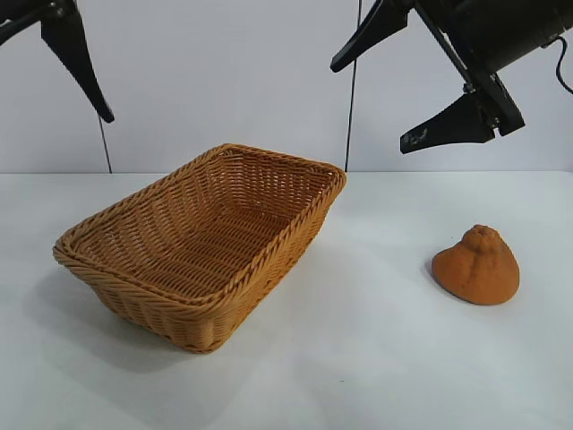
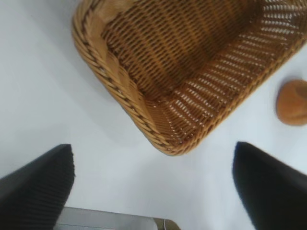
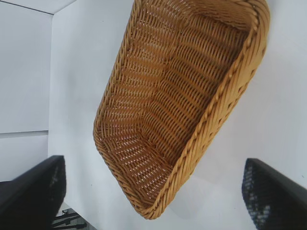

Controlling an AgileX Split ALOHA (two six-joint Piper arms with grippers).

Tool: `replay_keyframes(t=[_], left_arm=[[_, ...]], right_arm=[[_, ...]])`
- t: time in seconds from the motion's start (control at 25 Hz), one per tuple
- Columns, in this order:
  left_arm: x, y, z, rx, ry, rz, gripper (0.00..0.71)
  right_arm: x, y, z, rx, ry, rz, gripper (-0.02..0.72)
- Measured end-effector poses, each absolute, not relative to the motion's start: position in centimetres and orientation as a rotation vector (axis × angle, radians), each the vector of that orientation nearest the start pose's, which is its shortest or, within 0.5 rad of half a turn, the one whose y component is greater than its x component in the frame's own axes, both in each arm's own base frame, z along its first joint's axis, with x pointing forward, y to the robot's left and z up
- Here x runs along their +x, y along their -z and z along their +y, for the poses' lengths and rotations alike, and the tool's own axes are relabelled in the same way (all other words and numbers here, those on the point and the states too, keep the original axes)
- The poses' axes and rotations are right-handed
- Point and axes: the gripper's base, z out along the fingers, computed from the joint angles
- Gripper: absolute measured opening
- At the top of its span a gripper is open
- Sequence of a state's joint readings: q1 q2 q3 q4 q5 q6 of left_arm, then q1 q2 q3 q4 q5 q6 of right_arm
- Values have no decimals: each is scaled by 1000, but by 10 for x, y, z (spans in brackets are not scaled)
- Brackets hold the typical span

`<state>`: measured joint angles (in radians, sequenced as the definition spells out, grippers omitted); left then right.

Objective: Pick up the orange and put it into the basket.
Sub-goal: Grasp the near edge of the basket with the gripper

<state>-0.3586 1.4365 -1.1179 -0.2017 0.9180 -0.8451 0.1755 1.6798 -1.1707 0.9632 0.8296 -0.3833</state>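
Note:
The orange [image 1: 477, 266], dull and knobbly-topped, sits on the white table to the right of the basket [image 1: 277, 237], apart from it. The woven tan basket stands left of centre with nothing inside. My right gripper [image 1: 368, 107] hangs high above the gap between the basket and the orange, open, with nothing between its fingers. My left gripper [image 2: 153, 145] is raised at the upper left, also open and holding nothing. In the left wrist view the basket's rim [image 2: 129, 96] and the orange [image 2: 292, 102] lie below. The right wrist view shows only the basket [image 3: 216, 115].
The white table [image 1: 358, 358] runs up to a pale wall behind, with a dark vertical seam [image 1: 352, 116] in it. A grey edge [image 2: 110, 220] shows beneath the left gripper.

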Motion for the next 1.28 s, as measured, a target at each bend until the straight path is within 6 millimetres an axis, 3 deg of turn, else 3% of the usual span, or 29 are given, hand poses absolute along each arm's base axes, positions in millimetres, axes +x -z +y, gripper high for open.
replay_keyframes(t=[0.2, 0.32, 0.56, 0.8, 1.28], left_arm=[[265, -285, -118, -1054, 507, 2653, 636], [273, -270, -120, -1130, 463, 2672, 636], [287, -237, -127, -1192, 389, 2733, 636], [294, -219, -139, -1197, 396, 2753, 636], [317, -152, -155, -1313, 330, 2736, 636]], right_arm=[[332, -257, 115, 9, -1046, 2574, 683], [332, -257, 115, 9, -1046, 2574, 683], [332, -257, 115, 11, -1045, 2573, 683], [333, -257, 115, 12, -1043, 2572, 683], [333, -257, 114, 18, -1036, 2565, 683]])
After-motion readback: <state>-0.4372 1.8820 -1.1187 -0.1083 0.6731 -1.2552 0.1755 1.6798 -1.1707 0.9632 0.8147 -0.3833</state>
